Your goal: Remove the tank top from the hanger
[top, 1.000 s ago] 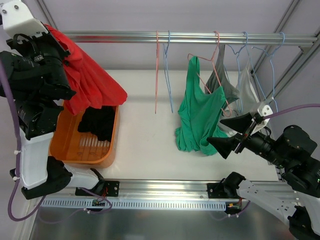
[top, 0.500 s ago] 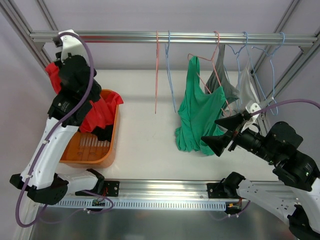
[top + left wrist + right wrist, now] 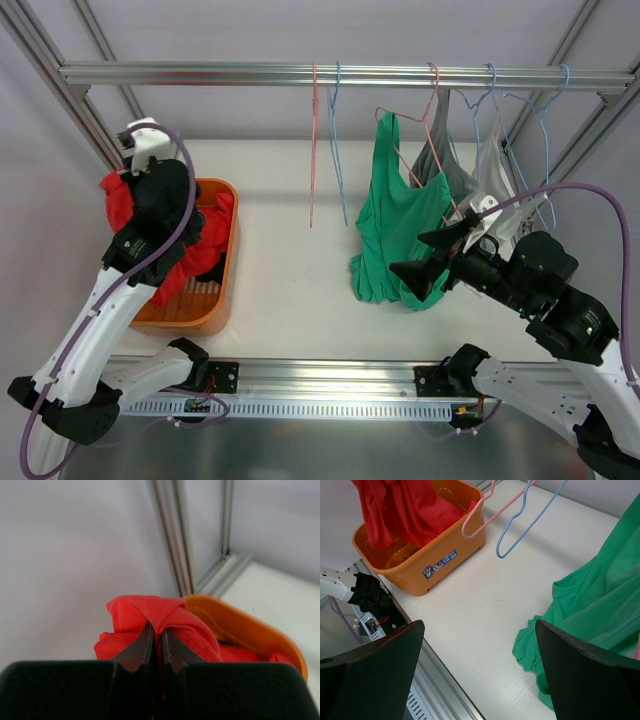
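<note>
A green tank top (image 3: 400,230) hangs by one strap from a pink hanger (image 3: 428,120) on the rail, its hem bunched on the white table; it also shows in the right wrist view (image 3: 600,600). My right gripper (image 3: 427,255) stands wide open just in front of its lower right edge, with nothing between the fingers (image 3: 479,630). My left gripper (image 3: 157,635) is shut on a fold of a red garment (image 3: 150,610). That red garment (image 3: 195,235) drapes from the gripper (image 3: 120,190) into the orange basket (image 3: 225,290) at the left.
An empty pink hanger (image 3: 313,150) and a blue hanger (image 3: 337,150) hang mid-rail (image 3: 250,73). A grey tank top (image 3: 450,170) and a white garment (image 3: 495,170) hang on blue hangers behind the green one. Dark cloth (image 3: 205,265) lies in the basket.
My left arm has swung down from close to the camera, lowering the red garment into the basket. My right gripper has moved left and down, closer to the green tank top, still open.
</note>
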Robot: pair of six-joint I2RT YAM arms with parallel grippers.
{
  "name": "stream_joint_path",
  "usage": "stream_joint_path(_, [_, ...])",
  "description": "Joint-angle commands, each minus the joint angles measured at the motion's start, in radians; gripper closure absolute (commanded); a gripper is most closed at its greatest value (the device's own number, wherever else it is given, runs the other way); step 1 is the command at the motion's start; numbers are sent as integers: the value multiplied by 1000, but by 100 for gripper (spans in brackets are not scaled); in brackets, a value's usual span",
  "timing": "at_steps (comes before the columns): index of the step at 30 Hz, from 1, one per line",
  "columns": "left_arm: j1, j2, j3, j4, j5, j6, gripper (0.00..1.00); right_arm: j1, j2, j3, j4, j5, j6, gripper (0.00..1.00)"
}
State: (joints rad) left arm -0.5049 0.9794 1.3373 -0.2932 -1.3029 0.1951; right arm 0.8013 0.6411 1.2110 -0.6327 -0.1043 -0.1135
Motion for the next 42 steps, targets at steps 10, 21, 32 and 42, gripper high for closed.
stream_joint_path(10, [284, 154, -257, -336, 874, -776, 96, 4, 20, 12, 119, 34, 37, 1])
stream_joint_path(21, [353, 30, -218, -486, 781, -795, 1, -2, 117, 172, -100, 405, -14, 0])
stream_joint_path(32, [353, -209, -17, -480, 1614, -526, 1, -313, 420, 450, -226, 226, -114, 17])
stream_joint_path(42, [353, -272, -170, -451, 1881, -477, 1, -410, 693, 674, -222, 155, -248, 27])
